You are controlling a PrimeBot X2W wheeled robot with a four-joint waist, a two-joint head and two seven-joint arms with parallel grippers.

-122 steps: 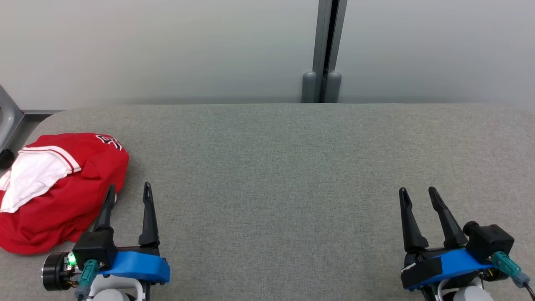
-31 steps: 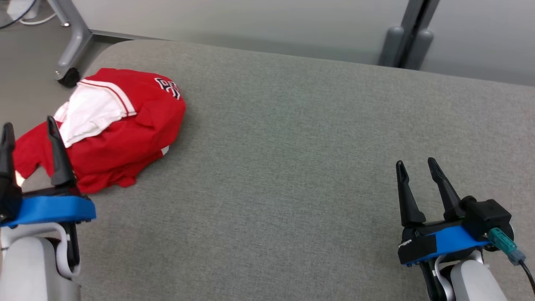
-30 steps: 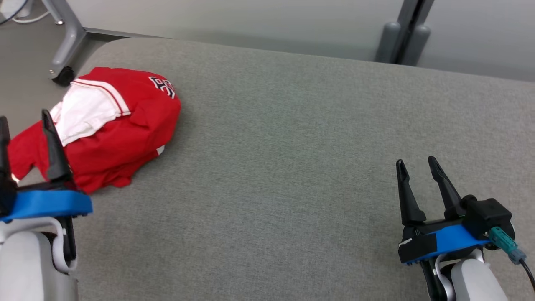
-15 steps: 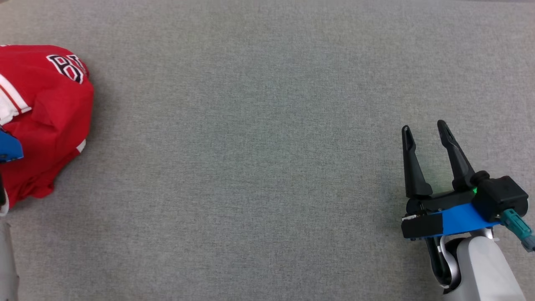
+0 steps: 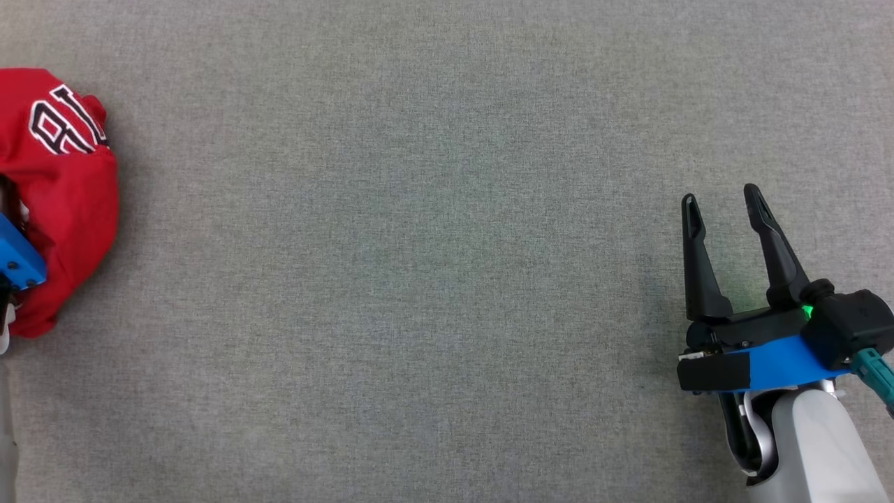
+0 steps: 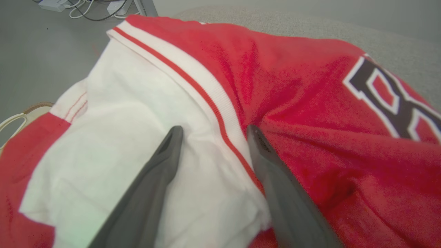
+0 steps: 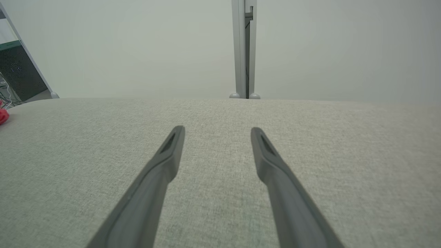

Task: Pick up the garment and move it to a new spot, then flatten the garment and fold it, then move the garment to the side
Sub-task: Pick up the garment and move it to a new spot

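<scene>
1. Head view: the garment point(image 5: 59, 195), red and crumpled, lies at the far left border of the grey padded table point(image 5: 419, 279), partly cut by the picture. A blue bracket point(image 5: 19, 257) of the left arm sits over it. The right gripper point(image 5: 721, 195) is well apart, at the lower right, with its fingers spread and nothing between them. On the red cloth there are black characters with white outline. They look like two digits, perhaps an 8 and a 1, but I cannot read them with certainty. I see no brand.

2. Left wrist view: the left gripper point(image 6: 214, 132) has its fingers apart and not yet closed. The tips rest on the white part of the garment, one on each side of the striped trim point(image 6: 193, 86). The floor point(image 6: 41, 51) shows just beyond the cloth, so the garment is near the table edge. The risk, in my judgement: the fingers pinch only the top white layer, the heap unrolls when lifted, and a hanging part slips over the edge or drags. One large black character shows at the right, cut off and not readable.

3. Right wrist view: the right fingers are open over bare table. A small red bit of the garment shows at the far left. This arm is too far to help if the cloth slides.
</scene>
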